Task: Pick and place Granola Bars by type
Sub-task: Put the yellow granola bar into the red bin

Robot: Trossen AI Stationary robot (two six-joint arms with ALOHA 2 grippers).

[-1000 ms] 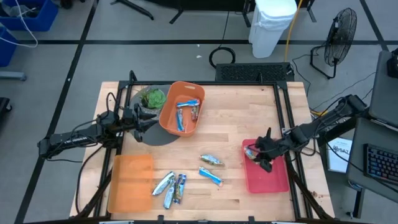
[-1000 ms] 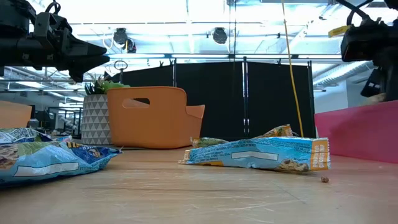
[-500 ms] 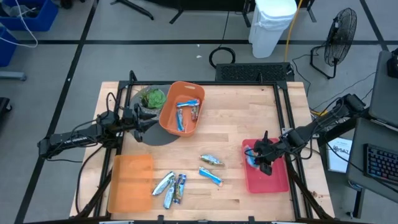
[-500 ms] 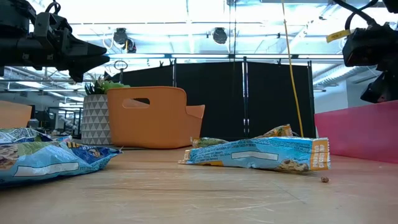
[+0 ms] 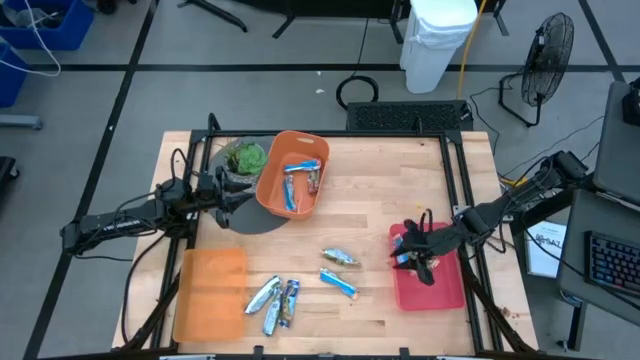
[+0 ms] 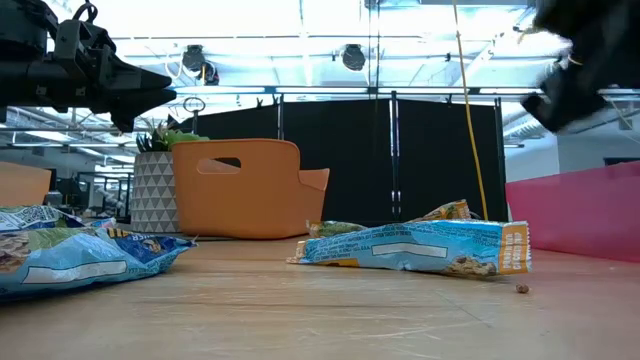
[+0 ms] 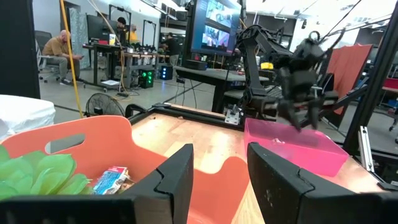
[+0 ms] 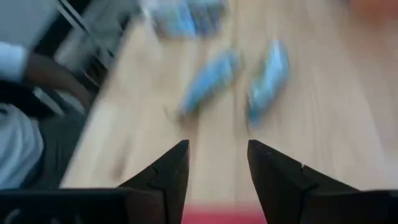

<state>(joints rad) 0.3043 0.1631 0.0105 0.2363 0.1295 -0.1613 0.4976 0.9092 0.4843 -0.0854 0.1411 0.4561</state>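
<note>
Several granola bars lie loose on the wooden table: one [image 5: 340,257] at the centre, a blue one [image 5: 338,284] nearer, and a cluster [image 5: 275,300] at the near left. More lie in the orange basket [image 5: 270,195]. My right gripper [image 5: 415,252] hangs open and tilted down over the left wall of the pink tray [image 5: 440,285]. Nothing is between its fingers [image 8: 168,171]. A bit of blue wrapper [image 5: 400,259] shows at the tray's left edge beside it. My left gripper [image 7: 221,180] is open, level and still beside the basket's left side.
A potted plant [image 5: 243,157] stands at the far left behind the basket. A flat orange tray [image 5: 210,295] lies at the near left corner. Bare wood lies between the basket and the pink tray. A person's sleeve [image 8: 12,62] shows beyond the table's edge.
My right gripper has moved a little toward the table's left edge and up, from over the pink tray to over its left wall, and has rolled about its own line. The blue wrapper that was at its fingertips now sits at the tray's left edge.
</note>
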